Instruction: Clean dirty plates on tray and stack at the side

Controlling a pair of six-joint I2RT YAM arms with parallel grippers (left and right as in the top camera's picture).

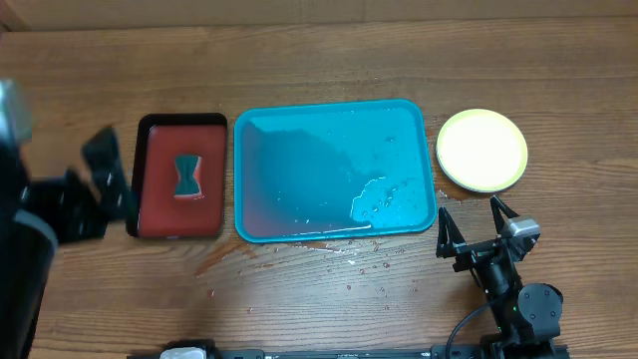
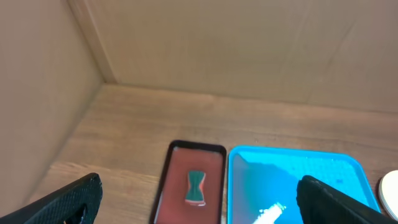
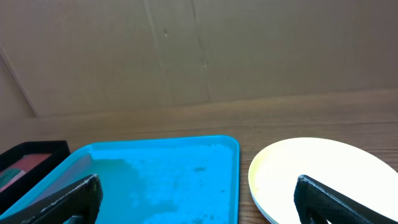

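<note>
Overhead, the tray (image 1: 334, 170) lay mid-table with no plate on it, only water (image 1: 384, 199) pooled toward its 4 o'clock corner. The plates (image 1: 481, 150) sat at the tray's 3 o'clock, just beside its rim but apart from it, a yellow-green rim on top; we could not count those beneath. We judged the stacking done or nearly so, and that the next move called for little beyond a check of the stack and a clean retreat. The right gripper (image 1: 477, 224) hung at the plates' 6 o'clock, near them, jaws spread and holding nothing. The left gripper (image 1: 105, 175), blurred, stood at 9 o'clock of the red tray (image 1: 179, 175), also spread and empty. A sponge (image 1: 187, 177) lay in the red tray. The table (image 1: 319, 60) was bare at 12 o'clock of both trays; drops (image 1: 349, 259) dotted it at the tray's 6 o'clock.

From the left wrist, we saw the sponge (image 2: 196, 188) between wide-parted fingers (image 2: 68, 202), and walls (image 2: 37, 93) closing in at 9 and 12 o'clock.

From the right wrist, the plates (image 3: 317, 174) lay at 4 o'clock. Their near edge showed more than one layer, and a narrow gap parted them from the tray's raised rim (image 3: 238, 180), an edge to clear on any sideways move.
</note>
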